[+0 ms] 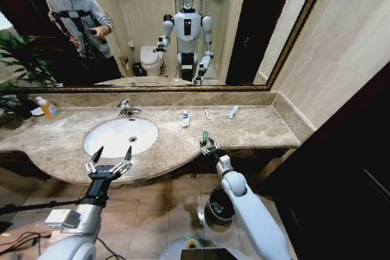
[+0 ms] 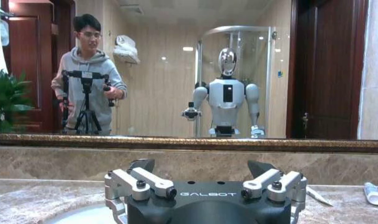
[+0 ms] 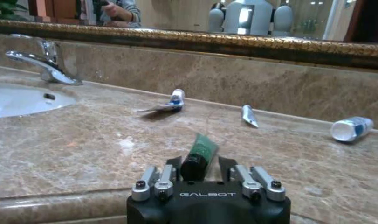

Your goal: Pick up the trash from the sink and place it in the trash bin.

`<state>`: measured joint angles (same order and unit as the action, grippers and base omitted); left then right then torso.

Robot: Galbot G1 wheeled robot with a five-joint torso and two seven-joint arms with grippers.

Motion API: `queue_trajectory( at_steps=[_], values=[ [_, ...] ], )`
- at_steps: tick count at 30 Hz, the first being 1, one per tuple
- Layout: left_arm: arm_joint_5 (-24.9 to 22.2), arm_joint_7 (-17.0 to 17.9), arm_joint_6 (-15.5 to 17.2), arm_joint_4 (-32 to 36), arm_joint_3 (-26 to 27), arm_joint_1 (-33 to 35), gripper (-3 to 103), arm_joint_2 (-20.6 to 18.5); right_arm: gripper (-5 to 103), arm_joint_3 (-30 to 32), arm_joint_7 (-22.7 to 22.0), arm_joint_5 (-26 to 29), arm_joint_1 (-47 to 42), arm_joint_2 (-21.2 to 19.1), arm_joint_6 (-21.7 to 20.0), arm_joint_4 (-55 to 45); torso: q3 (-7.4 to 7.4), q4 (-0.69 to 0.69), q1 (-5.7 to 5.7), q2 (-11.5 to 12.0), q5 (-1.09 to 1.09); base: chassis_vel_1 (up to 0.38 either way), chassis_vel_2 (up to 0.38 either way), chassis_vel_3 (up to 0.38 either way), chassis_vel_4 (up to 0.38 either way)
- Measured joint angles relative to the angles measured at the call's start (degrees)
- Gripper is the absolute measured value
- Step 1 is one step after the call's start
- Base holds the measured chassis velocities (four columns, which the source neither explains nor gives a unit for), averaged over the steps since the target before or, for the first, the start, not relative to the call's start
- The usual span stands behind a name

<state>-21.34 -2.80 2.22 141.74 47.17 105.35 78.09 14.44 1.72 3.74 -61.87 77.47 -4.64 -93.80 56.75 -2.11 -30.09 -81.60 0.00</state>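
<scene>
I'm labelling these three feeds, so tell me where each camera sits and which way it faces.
Head: high, looking down at the sink, counter and trash bin; both arms show.
Left wrist: behind the open left gripper, facing the mirror.
Right wrist: behind the right gripper, closing on the dark-green tube, facing across the counter.
Head and right wrist views share the tap.

1. Sink (image 1: 120, 136) is sitting left of centre in the head view, tap (image 1: 127, 108) behind it.
2. Three toiletry pieces (image 1: 185, 118) are lying in a row right of the tap.
3. Trash bin (image 1: 219, 204) is standing on the floor, lower centre-right, below the counter (image 1: 256, 127) edge.
</scene>
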Motion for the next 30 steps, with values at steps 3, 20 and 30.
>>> queue_trajectory(
  at_steps=[3, 20, 30],
  values=[
    [0.00, 0.00, 0.00, 0.00, 0.00, 0.00, 100, 0.00, 23, 0.40, 0.08, 0.03, -0.28, -0.15, 0.29, -0.11, 0.00, 0.00, 0.00, 0.00, 0.00, 0.000, 0.000, 0.000, 0.000],
    [0.00, 0.00, 0.00, 0.00, 0.00, 0.00, 100, 0.00, 21, 1.63, 0.20, 0.25, -3.02, -1.17, 0.49, -4.76, 0.00, 0.00, 0.00, 0.00, 0.01, 0.000, 0.000, 0.000, 0.000],
    [0.00, 0.00, 0.00, 0.00, 0.00, 0.00, 100, 0.00, 21, 5.64, 1.52, 1.16, -12.66, -5.84, 3.63, -15.21, 0.00, 0.00, 0.02, 0.00, 0.01, 0.000, 0.000, 0.000, 0.000]
  ],
)
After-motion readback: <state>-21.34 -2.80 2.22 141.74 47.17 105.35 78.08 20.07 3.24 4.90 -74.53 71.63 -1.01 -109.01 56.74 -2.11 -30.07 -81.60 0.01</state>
